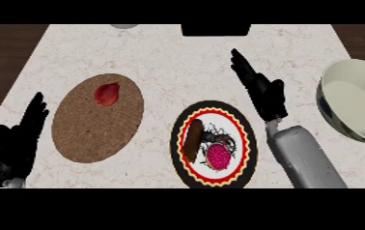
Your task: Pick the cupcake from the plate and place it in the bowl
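Pale marbled worktop (178, 55), seen from steeply above.

Plate (244, 127) with red and yellow rim near the middle, towards the near edge. On it: cupcake (218, 156), pink-topped, at the near right of the plate's middle; a brown elongated pastry (192, 139) just left of it, long axis running near to far, slightly tilted. Hard to tell whether the two touch.

Bowl (341, 98), pale and deep, at the far right edge, partly cut off by the view.

Right hand (262, 90) over the worktop just beyond the plate's far right rim, fingers straight and held together, pointing away and a little left. Nothing held. Cupcake lies nearward and slightly left of this hand, close by the wrist; bowl lies to its right. Clearly the nearer hand to both.

Left hand (27, 127) resting at the left edge, fingers up and straight, holding nothing, well apart from the plate.

Round cork mat (89, 127) left of the plate, with a small red piece (107, 94) on its far part. Not part of the task.

Judgement: pick not yet begun; hand needs to draw back nearward over the cupcake, then carry right to the bowl.
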